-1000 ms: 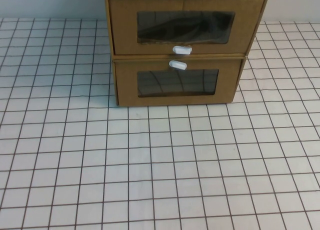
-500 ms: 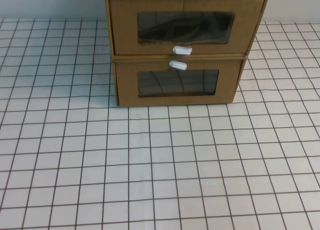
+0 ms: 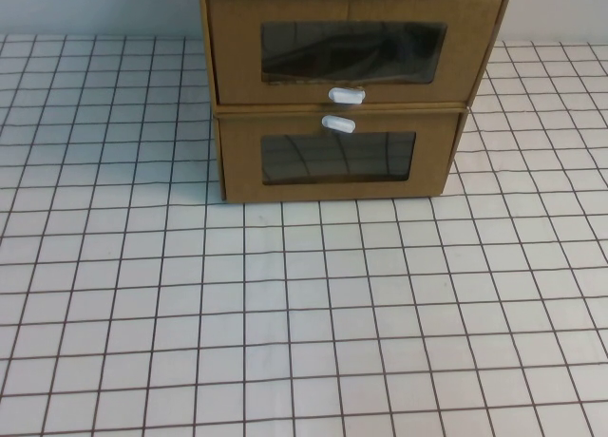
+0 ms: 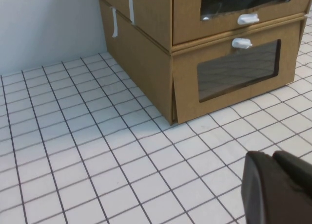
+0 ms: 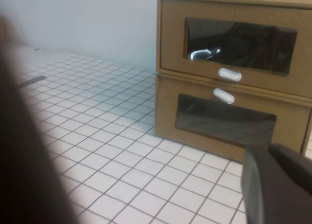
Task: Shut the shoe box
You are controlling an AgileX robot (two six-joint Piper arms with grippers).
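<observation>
1. The left gripper shows only in its own wrist view, as a dark block cut off at the frame corner, high over the gridded table and well apart from the boxes. There is a thin seam between 2 dark parts, but I cannot tell whether the fingers are together or apart.
2. The right gripper is likewise only a dark mass at the frame corner in the right wrist view, well back from the front of the boxes — its finger state cannot be told either. A blurred dark shape fills the opposite edge of that view; what it is cannot be made out.
3. Neither arm appears in the high view.
4. The shoe box is the upper of 2 stacked cardboard drawers at the far middle of the table, its white pull tab below its clear window. Its top edge is cut off by the frame.
5. Its front stands slightly forward of the twin drawer beneath, whose white tab sits above its own window.
6. Behind the windows the contents are dark — only a pale glint shows in the upper one.
</observation>
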